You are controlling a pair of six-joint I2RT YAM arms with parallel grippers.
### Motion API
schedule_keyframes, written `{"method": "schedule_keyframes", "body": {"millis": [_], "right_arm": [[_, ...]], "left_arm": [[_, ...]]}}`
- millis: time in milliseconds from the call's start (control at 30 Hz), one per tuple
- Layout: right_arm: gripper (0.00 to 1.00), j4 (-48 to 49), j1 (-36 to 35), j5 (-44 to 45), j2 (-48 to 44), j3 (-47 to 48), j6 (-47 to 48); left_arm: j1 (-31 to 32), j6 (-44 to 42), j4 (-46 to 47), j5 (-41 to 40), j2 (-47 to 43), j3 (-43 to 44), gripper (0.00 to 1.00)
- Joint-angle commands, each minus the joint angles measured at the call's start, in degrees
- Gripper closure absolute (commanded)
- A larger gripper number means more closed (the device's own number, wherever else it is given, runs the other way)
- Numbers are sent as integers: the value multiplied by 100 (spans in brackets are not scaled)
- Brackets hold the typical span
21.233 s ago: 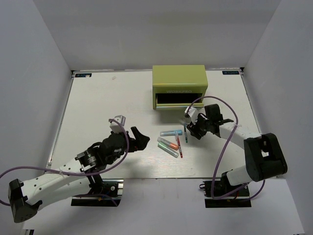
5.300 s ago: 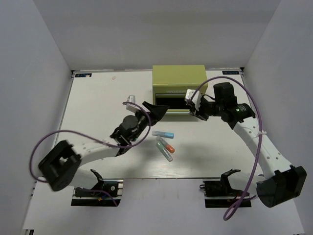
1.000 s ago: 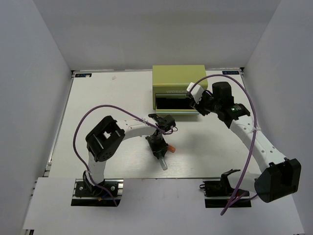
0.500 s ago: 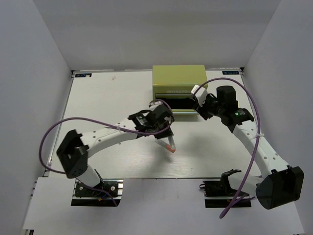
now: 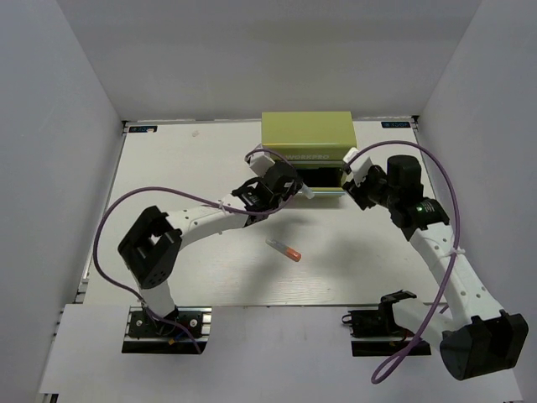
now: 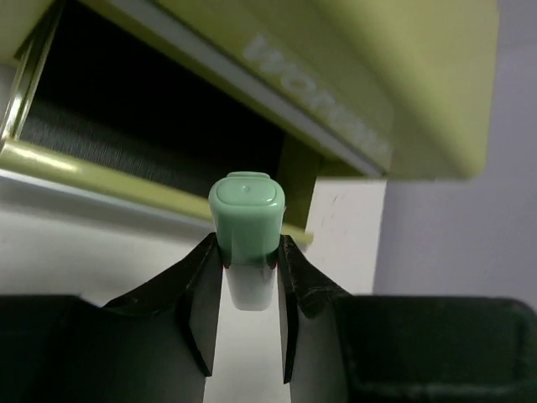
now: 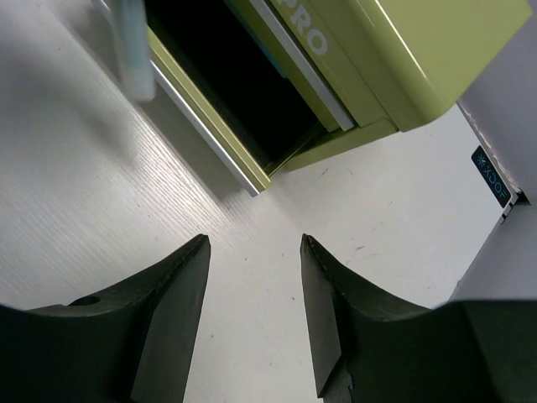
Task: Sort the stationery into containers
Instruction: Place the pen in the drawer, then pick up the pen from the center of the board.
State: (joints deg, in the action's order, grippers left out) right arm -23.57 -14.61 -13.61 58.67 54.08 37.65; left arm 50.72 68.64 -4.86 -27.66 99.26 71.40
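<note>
- While the left tool (image 6: 249, 250) pinches a green-capped highlighter (image 6: 246, 204), cap end pointing out past the fingertips, it hovers just in front of the open drawer (image 6: 126, 126) of the yellow-green metal chest (image 5: 306, 133). The chest stands at the far side of the tabletop (image 5: 185, 168). The highlighter is not yet inside the drawer.
- The right tool (image 7: 253, 243) has its fingers spread with nothing between them. It sits near the right end of the drawer front and touches nothing that I can see.
- One orange-tipped clear highlighter (image 5: 286, 249) lies loose near the middle of the tabletop, on the near side of the chest and well apart from it.
- That orange one is the only stationery visible lying out in the overhead view. The drawer's inside is too dark to tell what it already holds.
- As a judgement, the sorting looks close to its end, with two pieces left.
- The green-capped highlighter needs carrying over the drawer lip and letting go.
- The orange one then needs picking up from the tabletop and putting in the chest as well.
</note>
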Motion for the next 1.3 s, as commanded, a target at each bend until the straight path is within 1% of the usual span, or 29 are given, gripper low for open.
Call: {"method": "schedule_keyframes", "body": {"millis": [0, 33, 67, 100, 167, 433, 500, 567, 600, 700, 733, 767, 833, 900, 933, 1000, 1100, 1133, 1167, 1200, 1233, 1267], "right_arm": [[46, 125, 64, 42, -277, -135, -21], [46, 125, 116, 42, -286, -161, -21], [46, 107, 125, 42, -365, -196, -3], [46, 125, 125, 51, -383, -240, -3], [46, 116, 187, 34, -392, -267, -38], [46, 134, 283, -37, -427, -285, -65], [46, 125, 310, -63, -418, -293, -65], [46, 116, 336, -81, -409, -284, -65], [46, 90, 345, -98, -418, -276, -56], [44, 55, 380, -168, -383, -276, -12], [42, 28, 371, -186, -383, -276, 14], [42, -24, 380, -265, -366, -276, 67], [36, -85, 389, -388, -313, -249, 85], [33, -112, 389, -502, -278, -197, 58], [31, -147, 380, -651, -243, -170, 41], [31, -165, 371, -722, -199, -127, 41], [30, -358, 363, -1029, -76, 14, 146], [30, -602, 345, -1274, -23, 40, 207], [31, -674, 328, -1398, 108, 110, 225], [32, -745, 293, -1660, 144, 137, 199], [32, -971, 257, -1898, 188, 146, 208], [32, -1017, 214, -2065, 240, 155, 164]], "left_arm": [[-203, 737, 1099, -495, -22, 15, 100], [-281, 878, 1189, -495, 92, 15, 100], [-343, 1227, 1276, -495, 145, -72, 100], [-343, 1378, 1556, -495, 198, -134, 100], [-404, 1790, 1804, -556, 339, -266, 100], [-458, 1863, 1980, -661, 910, -29, 100], [-458, 1863, 2182, -662, 963, -29, 99], [-458, 1863, 2322, -662, 1086, -91, 90], [-458, 1863, 2323, -662, 1086, -143, 74], [-458, 1863, 2464, -539, 1025, -275, 51], [-458, 1863, 2560, -539, 1025, -275, 49], [-458, 1759, 2735, -391, 964, -371, 48], [-458, 1470, 2920, -284, 832, -530, 45], [-458, 1406, 3035, -109, 718, -722, 41], [-458, 1267, 3113, -108, 587, -802, 41], [-458, 1266, 3271, 76, 419, -1057, 39], [-458, 784, 3422, 444, -46, -1373, 39], [-458, 234, 3422, 698, -187, -1426, 38], [-458, -67, 3361, 779, -527, -1496, 38], [-397, -357, 3004, 849, -731, -1497, 38], [-396, -839, 2852, 928, -950, -1619, 38], [-396, -1052, 2737, 929, -1196, -1872, 38]]}}
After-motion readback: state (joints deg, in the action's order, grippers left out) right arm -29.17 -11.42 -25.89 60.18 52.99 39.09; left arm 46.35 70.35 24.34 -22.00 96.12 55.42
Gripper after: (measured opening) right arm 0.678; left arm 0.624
